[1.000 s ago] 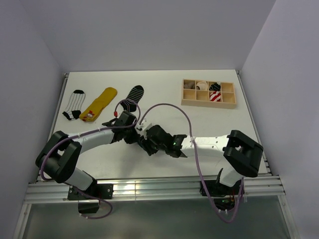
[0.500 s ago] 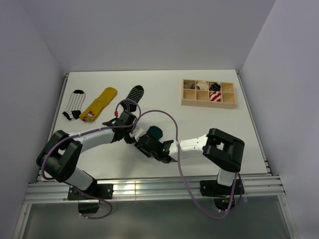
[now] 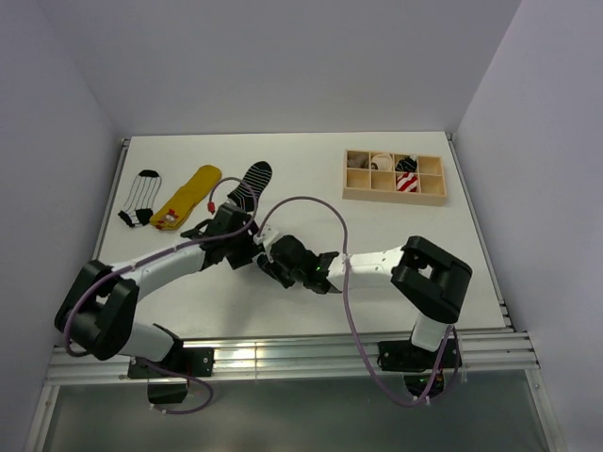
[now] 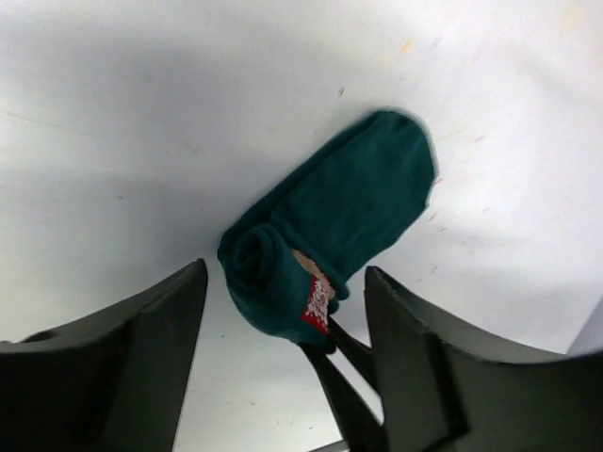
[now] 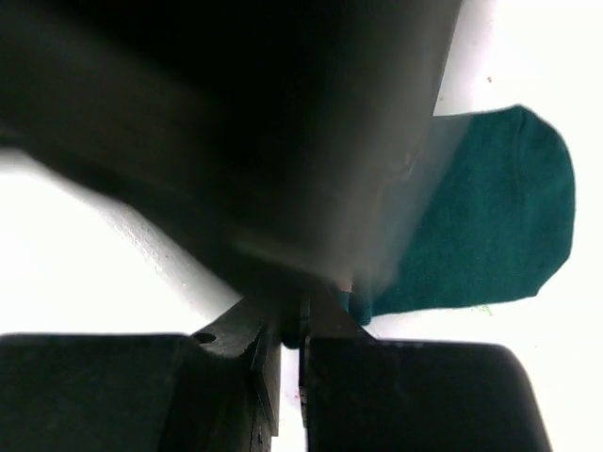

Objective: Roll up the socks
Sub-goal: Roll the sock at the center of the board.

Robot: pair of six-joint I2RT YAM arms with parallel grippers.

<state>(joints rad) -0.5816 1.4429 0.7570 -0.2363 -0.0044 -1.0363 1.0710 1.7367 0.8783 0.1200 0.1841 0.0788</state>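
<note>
In the left wrist view a dark green sock (image 4: 367, 193) lies on the white table, half rolled, with the roll (image 4: 264, 278) at its near end and a red patch showing. My left gripper (image 4: 285, 282) stands open, one finger on each side of the roll and apart from it. The right gripper (image 5: 301, 325) is shut, its thin tips pinching the roll's lower edge; the green sock (image 5: 499, 226) spreads out beyond it. From above, both grippers (image 3: 259, 252) meet mid-table and hide the sock.
Three flat socks lie at the back left: a black-and-white striped one (image 3: 141, 198), a yellow one (image 3: 188, 196) and a dark striped one (image 3: 251, 183). A wooden divided box (image 3: 394, 193) at the back right holds rolled socks, one red-and-white striped (image 3: 407, 183).
My left gripper has opened and let go of the roll. The right gripper has shut on the roll's edge, and the right arm has shifted slightly.
</note>
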